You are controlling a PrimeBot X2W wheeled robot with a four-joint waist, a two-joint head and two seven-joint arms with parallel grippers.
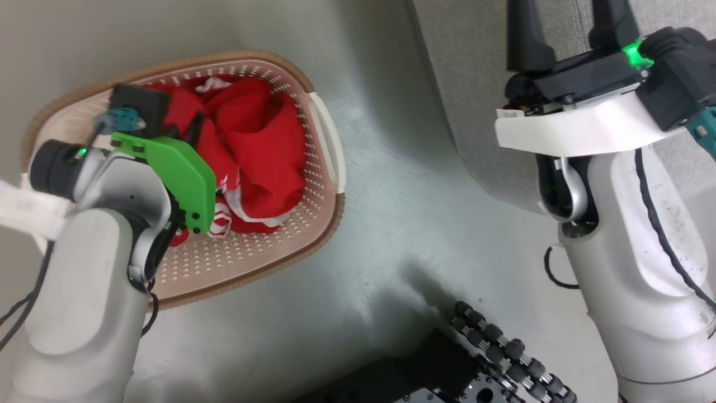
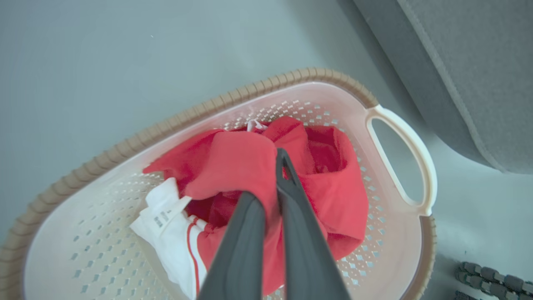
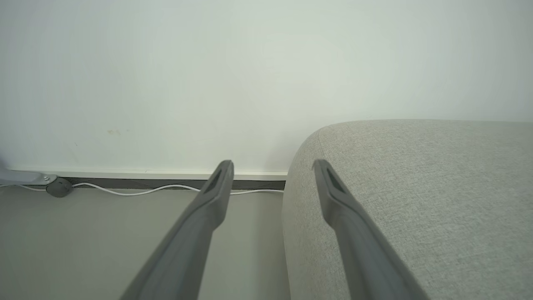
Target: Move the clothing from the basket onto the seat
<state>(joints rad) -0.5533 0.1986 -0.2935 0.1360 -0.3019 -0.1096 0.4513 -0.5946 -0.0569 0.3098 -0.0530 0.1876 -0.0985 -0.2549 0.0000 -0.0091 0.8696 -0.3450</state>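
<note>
The clothing [image 2: 329, 191] lies bunched in the basket [image 2: 83, 233], left gripper [image 2: 272, 168] pinching it, right gripper [image 3: 272, 163] spread.

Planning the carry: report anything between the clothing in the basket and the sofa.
Nothing visible: bare floor separates basket and sofa. Only the basket's own handle faces the sofa; left gripper grips the clothing.

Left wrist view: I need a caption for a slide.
The left gripper shut on red clothing inside the cream basket, grey seat beside it.
</note>
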